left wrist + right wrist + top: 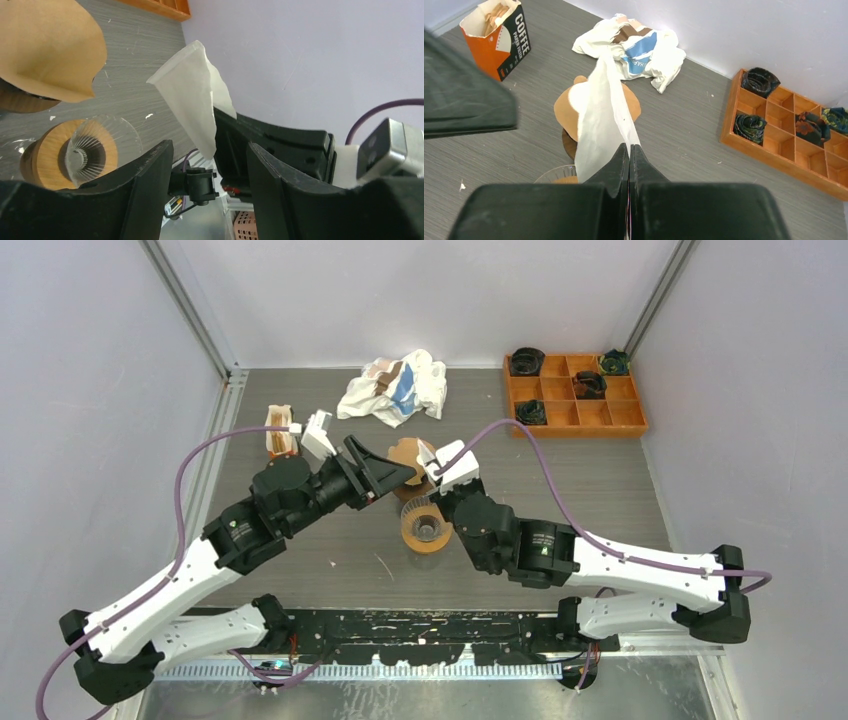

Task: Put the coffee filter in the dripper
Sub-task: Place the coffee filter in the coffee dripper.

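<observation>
My right gripper (629, 150) is shut on the lower edge of a white paper coffee filter (601, 120), held up as a cone above the table. The filter also shows in the left wrist view (192, 95). The dripper (425, 528), clear ribbed glass on a round wooden base, stands just below and in front of both grippers; it also shows in the left wrist view (82, 152). My left gripper (210, 165) is open and empty, its jaws pointing toward the filter but still short of it. In the top view it (400, 478) faces the right gripper (428, 470).
A brown filter (45, 50) sits in a second wooden stand behind the dripper. An orange coffee filter box (280, 430) stands at the left. A crumpled white bag (395, 388) lies at the back. A wooden compartment tray (575, 392) with dark items is at the back right.
</observation>
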